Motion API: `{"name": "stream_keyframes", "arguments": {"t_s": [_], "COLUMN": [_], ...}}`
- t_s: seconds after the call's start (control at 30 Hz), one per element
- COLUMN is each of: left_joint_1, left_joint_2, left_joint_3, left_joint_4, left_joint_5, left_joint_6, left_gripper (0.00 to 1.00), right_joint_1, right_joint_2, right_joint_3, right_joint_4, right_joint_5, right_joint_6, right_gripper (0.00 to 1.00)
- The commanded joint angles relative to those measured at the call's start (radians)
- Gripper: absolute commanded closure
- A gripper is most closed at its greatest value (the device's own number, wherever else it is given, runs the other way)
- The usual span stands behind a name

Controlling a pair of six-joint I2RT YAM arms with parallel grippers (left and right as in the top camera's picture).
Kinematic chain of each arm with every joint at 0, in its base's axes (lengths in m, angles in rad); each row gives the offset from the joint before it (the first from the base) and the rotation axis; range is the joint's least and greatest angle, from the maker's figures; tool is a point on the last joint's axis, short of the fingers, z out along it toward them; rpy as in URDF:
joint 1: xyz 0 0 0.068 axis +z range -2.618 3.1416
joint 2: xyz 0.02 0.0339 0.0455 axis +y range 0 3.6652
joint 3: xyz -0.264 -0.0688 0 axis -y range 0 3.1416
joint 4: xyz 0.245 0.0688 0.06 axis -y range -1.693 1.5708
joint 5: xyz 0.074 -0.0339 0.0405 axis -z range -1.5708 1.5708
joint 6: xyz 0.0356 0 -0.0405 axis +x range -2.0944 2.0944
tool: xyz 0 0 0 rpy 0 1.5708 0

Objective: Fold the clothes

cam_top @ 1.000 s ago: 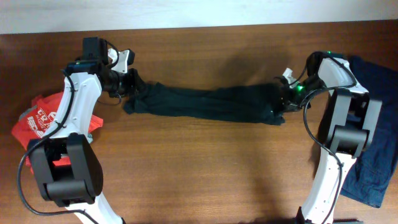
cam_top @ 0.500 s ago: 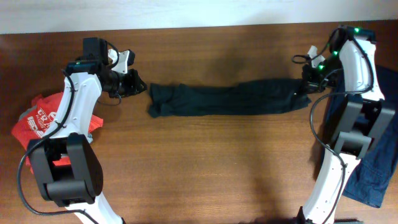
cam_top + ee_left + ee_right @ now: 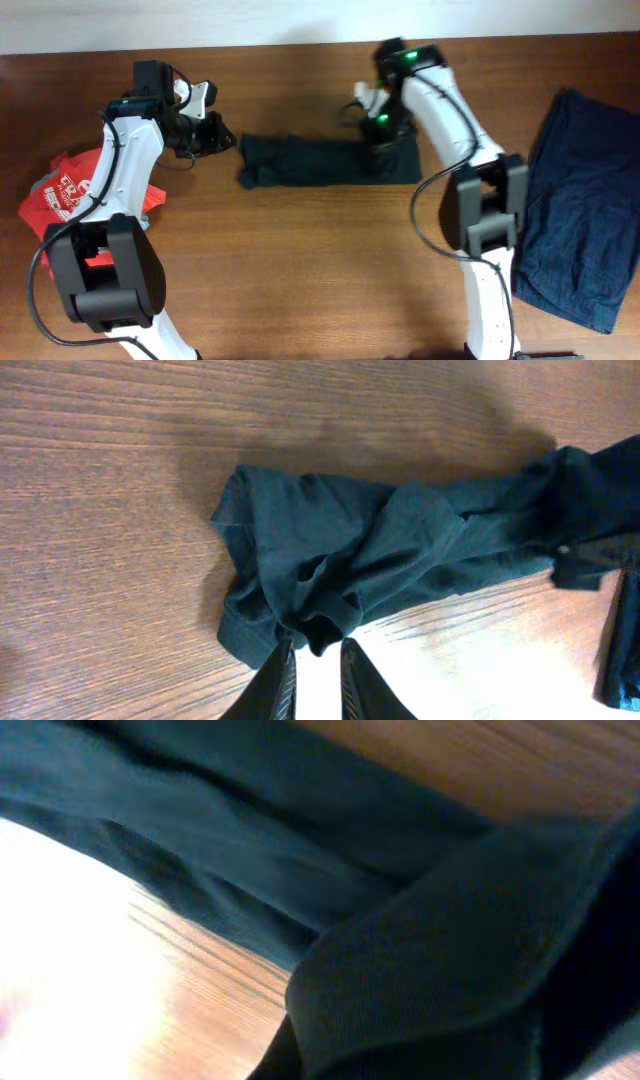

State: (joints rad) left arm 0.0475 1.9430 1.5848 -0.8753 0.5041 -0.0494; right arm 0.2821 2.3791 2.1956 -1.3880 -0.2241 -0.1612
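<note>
We see the dark-teal shirt (image 3: 310, 162), soft and rumpled, bunched into a long wrinkled strip on the wood-grain table (image 3: 300, 270). One end lies just ahead of the left claw (image 3: 313, 678), whose fingers are almost pressed together on nothing. The right claw (image 3: 381, 130) pinches the other end, where the cloth lies doubled. A flat navy garment (image 3: 575, 200) lies well apart from the right claw. A crumpled red printed tee (image 3: 60, 190) sits behind the left claw.
</note>
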Motion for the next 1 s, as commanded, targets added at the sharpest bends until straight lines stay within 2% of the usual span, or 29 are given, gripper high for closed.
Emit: {"name": "stream_keyframes", "arguments": {"t_s": [0.0,0.07,0.1,0.13,0.17,0.2,0.27,0.47,0.7,0.97], "left_joint_1": [0.006,0.006,0.006,0.006,0.006,0.006,0.005,0.006,-0.048,-0.100], "left_joint_2": [-0.008,-0.008,-0.008,-0.008,-0.008,-0.008,-0.008,-0.008,0.009,0.154], "left_joint_3": [0.009,0.009,0.010,0.009,0.009,0.009,0.009,0.009,0.006,0.006], "left_joint_4": [-0.008,-0.008,-0.009,-0.009,-0.009,-0.009,-0.016,-0.027,-0.010,0.050], "left_joint_5": [-0.004,-0.004,-0.004,-0.003,-0.004,-0.003,-0.003,-0.004,-0.060,-0.060], "left_joint_6": [-0.002,-0.002,-0.002,-0.002,-0.002,-0.002,-0.002,-0.002,-0.002,-0.002], "left_gripper": [0.84,0.84,0.84,0.84,0.84,0.82,0.79,0.72,0.49,0.46], "right_joint_1": [0.063,0.085,0.091,0.091,0.091,0.090,0.089,0.055,-0.027,-0.067], "right_joint_2": [-0.008,-0.003,-0.001,0.000,0.001,0.001,0.001,0.001,0.000,0.000], "right_joint_3": [0.015,0.015,0.015,0.015,0.015,0.015,0.015,0.015,0.015,0.015], "right_joint_4": [0.050,0.089,0.100,0.104,0.106,0.107,0.106,0.101,0.042,-0.006], "right_joint_5": [0.046,0.046,0.046,0.045,0.045,0.046,0.046,0.053,0.052,0.053], "right_joint_6": [0.021,0.021,0.021,0.021,0.021,0.020,0.009,0.010,0.010,0.010], "right_gripper": [0.96,0.96,0.92,0.80,0.63,0.58,0.55,0.53,0.53,0.53]}}
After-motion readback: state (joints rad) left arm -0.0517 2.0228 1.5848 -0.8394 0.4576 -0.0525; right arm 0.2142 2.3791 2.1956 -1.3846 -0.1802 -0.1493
